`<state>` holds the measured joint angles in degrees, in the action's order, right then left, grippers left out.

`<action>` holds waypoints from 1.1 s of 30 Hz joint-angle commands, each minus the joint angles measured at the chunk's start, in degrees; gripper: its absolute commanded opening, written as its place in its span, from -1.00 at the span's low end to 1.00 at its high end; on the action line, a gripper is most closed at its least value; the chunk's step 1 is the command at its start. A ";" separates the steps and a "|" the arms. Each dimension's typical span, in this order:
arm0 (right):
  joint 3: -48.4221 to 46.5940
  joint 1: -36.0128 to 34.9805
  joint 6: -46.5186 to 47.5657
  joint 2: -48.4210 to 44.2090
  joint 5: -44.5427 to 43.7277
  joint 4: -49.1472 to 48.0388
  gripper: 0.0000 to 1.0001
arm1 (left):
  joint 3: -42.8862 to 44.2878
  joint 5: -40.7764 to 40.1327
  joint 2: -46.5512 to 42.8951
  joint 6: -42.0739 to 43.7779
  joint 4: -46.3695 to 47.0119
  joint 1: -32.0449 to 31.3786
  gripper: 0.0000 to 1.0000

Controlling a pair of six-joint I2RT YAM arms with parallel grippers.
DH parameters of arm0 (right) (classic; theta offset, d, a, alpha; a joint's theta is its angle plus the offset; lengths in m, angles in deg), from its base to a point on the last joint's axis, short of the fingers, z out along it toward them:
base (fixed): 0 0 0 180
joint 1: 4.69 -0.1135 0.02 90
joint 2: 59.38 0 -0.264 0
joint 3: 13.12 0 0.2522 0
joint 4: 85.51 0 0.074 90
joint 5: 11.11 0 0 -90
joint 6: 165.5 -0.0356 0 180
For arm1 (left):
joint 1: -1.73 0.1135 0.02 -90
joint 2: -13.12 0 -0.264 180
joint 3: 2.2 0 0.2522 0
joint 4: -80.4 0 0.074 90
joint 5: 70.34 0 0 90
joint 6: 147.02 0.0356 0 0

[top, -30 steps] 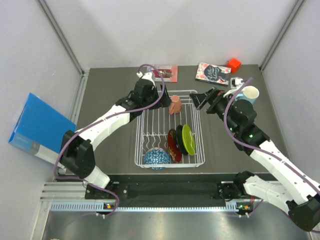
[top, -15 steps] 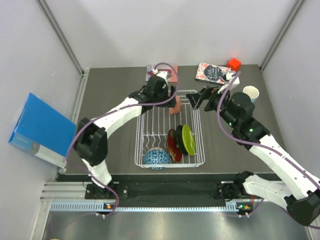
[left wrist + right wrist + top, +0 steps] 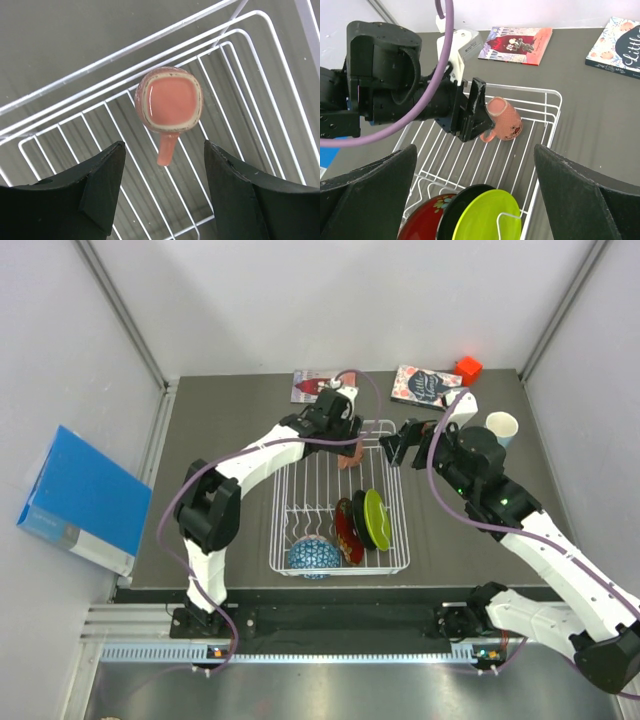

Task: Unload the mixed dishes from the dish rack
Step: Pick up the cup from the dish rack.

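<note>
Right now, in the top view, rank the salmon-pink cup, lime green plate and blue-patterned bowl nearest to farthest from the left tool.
From the left tool:
1. salmon-pink cup, just below it, at the far end of the dish rack.
2. lime green plate, standing mid-rack on the right.
3. blue-patterned bowl, near-left corner.

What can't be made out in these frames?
- Top view: small salmon-pink cup, mostly hidden by left claw.
- Top view: black plate, only a sliver between red patterned plate and lime green plate.
- Right wrist view: those plates cut off by bottom edge; blue-patterned bowl out of frame.
</note>
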<state>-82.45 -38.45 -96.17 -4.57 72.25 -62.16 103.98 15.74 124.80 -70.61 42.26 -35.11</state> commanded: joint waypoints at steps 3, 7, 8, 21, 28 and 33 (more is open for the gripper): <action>-0.94 -0.52 1.33 -0.84 -1.01 -0.36 0.99 | 3.64 0.67 3.28 2.60 -1.02 0.19 0.35; -0.59 -0.52 1.33 -1.10 -1.28 -0.18 0.99 | 3.55 2.07 5.30 2.07 -1.37 0.19 0.25; -0.59 -0.52 1.33 -1.02 -1.28 -0.09 0.99 | 3.55 2.34 5.57 1.64 -1.63 0.19 0.21; 0.37 -0.52 0.72 -0.75 -1.10 -0.53 0.99 | 1.01 2.17 4.34 2.07 -1.28 0.54 -0.51; 0.64 -0.52 0.36 -1.37 -1.28 -0.53 0.99 | 0.31 0.50 0.48 1.63 -1.37 0.54 -1.00; 0.20 -0.52 0.01 -1.72 -1.19 -0.44 0.99 | -0.14 0.23 -4.35 1.19 -0.84 0.54 -1.00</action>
<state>-82.36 -38.45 -95.64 -4.64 71.40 -61.31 103.35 17.86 128.80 -69.08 39.44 -35.02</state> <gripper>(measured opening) 0.996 0.218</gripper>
